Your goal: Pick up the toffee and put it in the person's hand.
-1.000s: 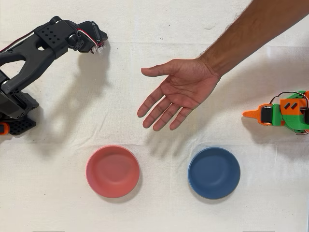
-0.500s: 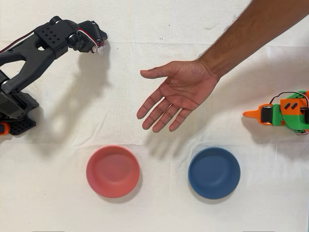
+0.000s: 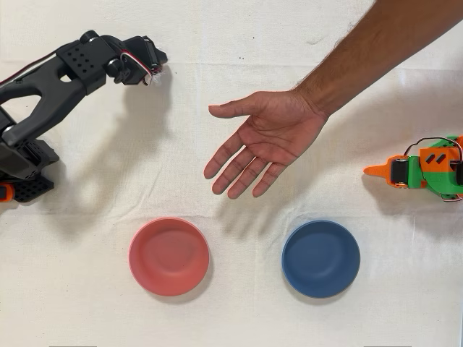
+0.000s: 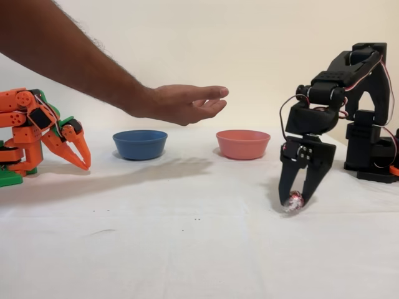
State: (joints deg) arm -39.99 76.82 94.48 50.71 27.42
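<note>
Overhead view: a white cloth (image 3: 239, 303), faintly creased, covers the whole table and fills the frame edge to edge. The black arm (image 3: 51, 79) reaches in from the left edge toward the upper left, its gripper (image 3: 150, 70) pointing straight down, so the jaws cannot be read from here. A soft grey shadow of the arm falls on the cloth below it. The person's hand (image 3: 264, 141) lies open, palm up, at the centre, with the forearm running off the upper right corner. A pink bowl (image 3: 168, 256) sits at lower left of centre and a blue bowl (image 3: 320, 258) at lower right of centre, well apart. The idle orange arm (image 3: 423, 170) is at the right edge.

Fixed view: the cloth spreads across the foreground, lightly wrinkled, with a few dark specks near the middle; behind it stands a plain cream wall (image 4: 249, 37). At the right of the frame the black arm's gripper (image 4: 295, 200) hangs tip-down at the cloth, its jaws closed around the toffee (image 4: 293, 201), which sits at or just above the surface. The hand (image 4: 184, 103) hovers open above the table at upper centre, well apart from the gripper. Both bowls stand behind, blue (image 4: 139, 144) left of pink (image 4: 243, 144).
</note>
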